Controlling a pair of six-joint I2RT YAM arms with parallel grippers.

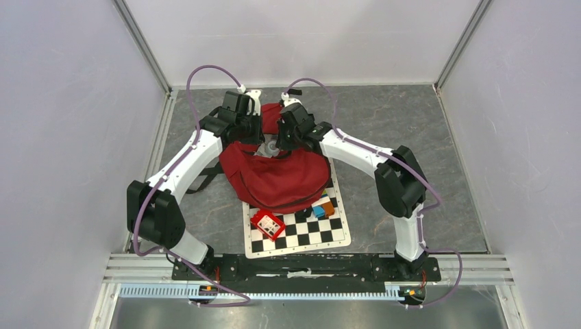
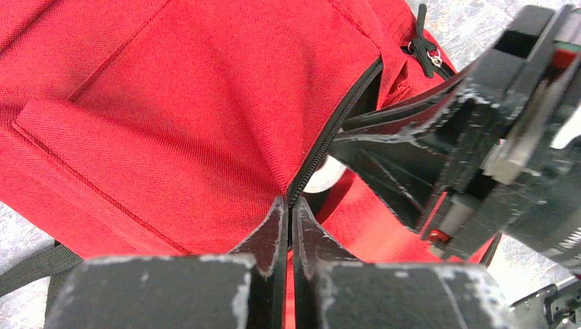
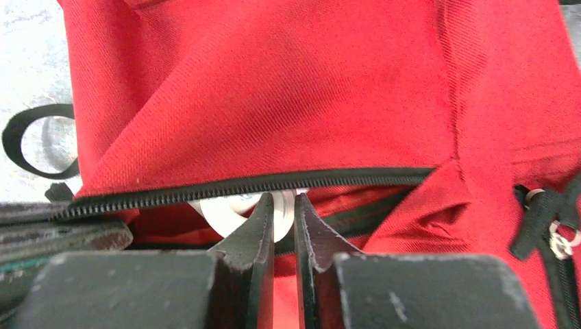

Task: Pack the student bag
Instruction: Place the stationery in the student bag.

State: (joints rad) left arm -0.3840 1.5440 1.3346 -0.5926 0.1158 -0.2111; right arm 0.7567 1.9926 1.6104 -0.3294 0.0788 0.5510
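Observation:
The student bag (image 1: pixel 277 177), red fabric with black zippers, lies in the middle of the table, partly on a checkered board. Both grippers meet at its far, open end. My left gripper (image 2: pixel 289 203) is shut on the bag's zipper edge (image 2: pixel 336 127) and holds that lip of the opening. My right gripper (image 3: pixel 282 203) reaches into the opening under the zipper line (image 3: pixel 240 184). Its jaws stand a narrow gap apart, pinching the rim of a white round thing (image 3: pixel 223 211) that sits just inside the bag. In the left wrist view the white thing (image 2: pixel 323 179) peeks out behind the right gripper (image 2: pixel 479 144).
The checkered board (image 1: pixel 305 233) sticks out from under the bag's near side. On it stand a red box (image 1: pixel 268 223) and small blue and orange things (image 1: pixel 323 208). A black strap loop (image 3: pixel 27 137) lies left of the bag. Zipper pulls (image 3: pixel 548 223) hang at the right.

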